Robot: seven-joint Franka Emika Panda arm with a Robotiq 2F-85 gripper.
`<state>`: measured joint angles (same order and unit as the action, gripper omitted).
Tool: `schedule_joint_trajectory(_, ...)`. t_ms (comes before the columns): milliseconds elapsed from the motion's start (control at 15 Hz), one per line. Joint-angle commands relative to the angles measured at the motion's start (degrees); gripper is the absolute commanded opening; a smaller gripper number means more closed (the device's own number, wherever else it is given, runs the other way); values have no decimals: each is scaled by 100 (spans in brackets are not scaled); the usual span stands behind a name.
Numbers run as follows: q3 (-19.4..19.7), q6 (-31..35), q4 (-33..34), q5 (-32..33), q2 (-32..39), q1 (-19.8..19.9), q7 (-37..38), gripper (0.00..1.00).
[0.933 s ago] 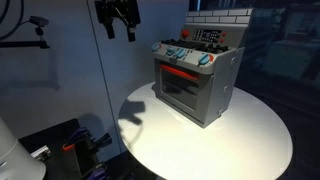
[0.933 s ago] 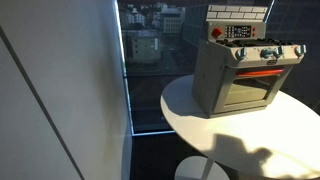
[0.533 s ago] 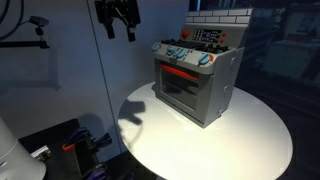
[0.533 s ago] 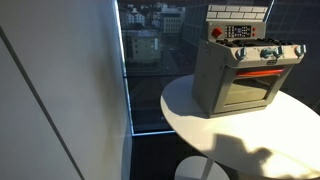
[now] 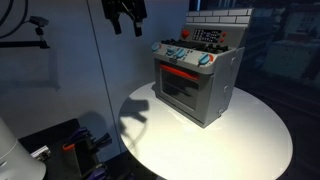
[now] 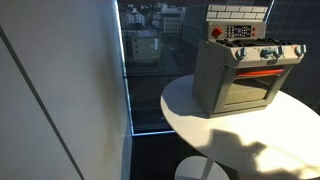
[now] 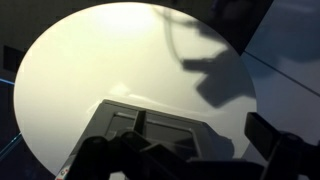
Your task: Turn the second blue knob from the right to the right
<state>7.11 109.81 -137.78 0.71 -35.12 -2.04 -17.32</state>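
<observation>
A grey toy oven (image 5: 195, 85) with a red-trimmed door stands on a round white table (image 5: 250, 140). It shows in both exterior views (image 6: 235, 80). A row of small blue knobs (image 5: 188, 55) runs along its front top panel, also seen in an exterior view (image 6: 266, 53). My gripper (image 5: 127, 22) hangs high in the air, left of the oven and well apart from it. It is open and empty. In the wrist view the gripper (image 7: 185, 150) frames the oven (image 7: 150, 125) far below; the knobs cannot be made out there.
A red-and-white control panel (image 6: 235, 32) and a tiled backsplash (image 5: 220, 17) rise behind the oven top. A window wall (image 6: 150, 60) stands behind the table. Dark equipment (image 5: 70, 145) sits on the floor by the table's edge.
My gripper has shifted slightly to the right and up in the exterior view. The oven has not moved.
</observation>
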Motion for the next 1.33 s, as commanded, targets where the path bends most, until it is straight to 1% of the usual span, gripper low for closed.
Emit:
schedule_joint_trajectory(0, 16, 178, 477, -200, 450, 71, 232, 100)
schedule_joint_trajectory(333, -89, 748, 819, -363, 1002, 189, 785, 100)
schedule_joint_trajectory(600, -189, 1318, 999, -259, 1458, 280, 1280, 100)
schedule_joint_trajectory(867, -290, 1783, 1146, -168, 1874, 382, 1617, 100)
schedule_joint_trajectory(933, -306, 1810, 1183, -160, 1953, 394, 1666, 100)
schedule_joint_trajectory(1000, -301, 1698, 1224, -215, 1938, 380, 1613, 100)
schedule_joint_trajectory(1067, -273, 1800, 982, -269, 1816, 358, 1455, 100)
schedule_joint_trajectory(1267, -285, 1800, 1065, -268, 1902, 358, 1475, 100)
